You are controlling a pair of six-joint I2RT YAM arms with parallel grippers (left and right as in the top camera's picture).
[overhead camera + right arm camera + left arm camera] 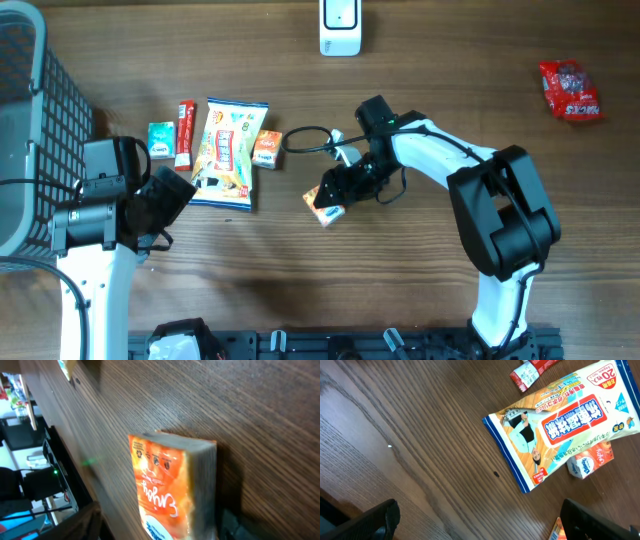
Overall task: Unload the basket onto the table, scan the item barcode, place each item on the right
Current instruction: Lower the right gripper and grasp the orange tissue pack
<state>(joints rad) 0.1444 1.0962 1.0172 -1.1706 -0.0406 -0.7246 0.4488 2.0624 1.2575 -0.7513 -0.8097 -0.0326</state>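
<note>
- While the orange pack (165, 485) lies on the table (450, 60), it is flanked by the right gripper (332, 200); a firm grip cannot be told.
- The left gripper (168, 198) is held wide apart.

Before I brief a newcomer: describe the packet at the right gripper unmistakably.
Go from the white scanner at the table's far edge to the right gripper. The small orange packet there lies alone; its lookalike sits beside the big snack bag.

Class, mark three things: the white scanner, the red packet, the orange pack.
white scanner (340, 25), overhead view, middle of its body.
red packet (570, 90), overhead view, centre of the wrapper.
orange pack (165, 485), right wrist view, printed orange face.
</note>
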